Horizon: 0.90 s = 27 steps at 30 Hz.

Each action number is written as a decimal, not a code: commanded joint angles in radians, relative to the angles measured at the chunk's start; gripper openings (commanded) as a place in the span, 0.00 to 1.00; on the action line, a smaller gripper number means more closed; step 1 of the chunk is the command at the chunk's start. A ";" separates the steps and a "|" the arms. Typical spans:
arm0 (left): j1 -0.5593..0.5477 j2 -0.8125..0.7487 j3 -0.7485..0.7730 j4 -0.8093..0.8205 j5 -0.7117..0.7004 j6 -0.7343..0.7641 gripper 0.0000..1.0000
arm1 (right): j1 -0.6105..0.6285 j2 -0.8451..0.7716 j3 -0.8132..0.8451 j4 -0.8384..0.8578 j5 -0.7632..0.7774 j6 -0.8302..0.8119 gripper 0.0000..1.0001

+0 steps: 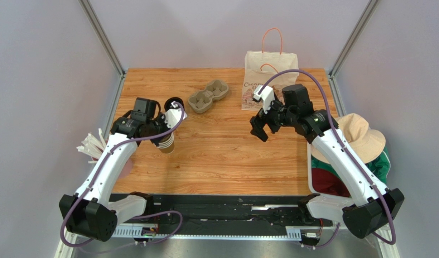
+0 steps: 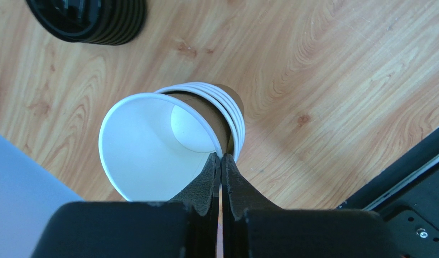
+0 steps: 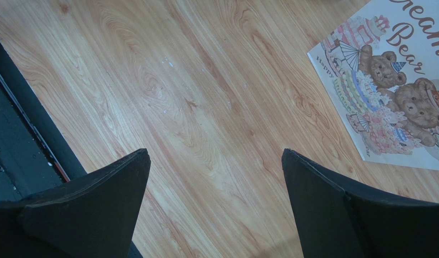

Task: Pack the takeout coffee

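Note:
No takeout coffee with a lid shows in any view. A stack of lidless brown paper cups (image 2: 233,115) with white insides stands on the wooden table (image 1: 227,161). Its top cup (image 2: 146,145) sits tilted and partly out of the stack. My left gripper (image 2: 221,157) is shut on that cup's rim wall, one finger inside and one outside. From above, the stack (image 1: 167,144) lies under the left wrist. My right gripper (image 3: 216,153) hangs open over bare wood, holding nothing, and appears mid-table (image 1: 262,128) in front of the paper bag (image 1: 270,75).
A stack of black lids (image 2: 90,21) sits beyond the cups, also seen from above as lids (image 1: 175,102). A pulp cup carrier (image 1: 208,97) lies at the back centre. White wrapped sticks (image 1: 91,144) and a tan hat (image 1: 361,134) lie off the table's sides.

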 commanded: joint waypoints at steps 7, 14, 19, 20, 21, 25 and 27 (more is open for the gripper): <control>-0.005 -0.061 0.112 0.027 0.004 -0.052 0.00 | 0.007 -0.028 -0.004 0.056 0.020 -0.014 0.99; -0.013 -0.080 0.237 -0.035 0.025 -0.047 0.00 | 0.007 -0.040 0.008 0.073 0.047 0.015 0.99; -0.043 -0.084 0.341 -0.087 0.022 -0.046 0.00 | 0.005 -0.052 0.016 0.082 0.073 0.030 0.99; -0.066 -0.082 0.355 -0.091 0.024 -0.047 0.00 | 0.005 -0.059 0.020 0.085 0.092 0.032 0.99; -0.081 -0.079 0.376 -0.099 0.025 -0.047 0.00 | 0.002 -0.062 0.023 0.086 0.109 0.036 0.99; -0.207 -0.048 0.407 -0.104 -0.027 -0.064 0.00 | -0.005 -0.071 0.046 0.123 0.256 0.058 0.99; -0.281 -0.009 0.425 -0.102 -0.035 -0.067 0.00 | -0.033 -0.077 0.059 0.134 0.313 0.072 0.99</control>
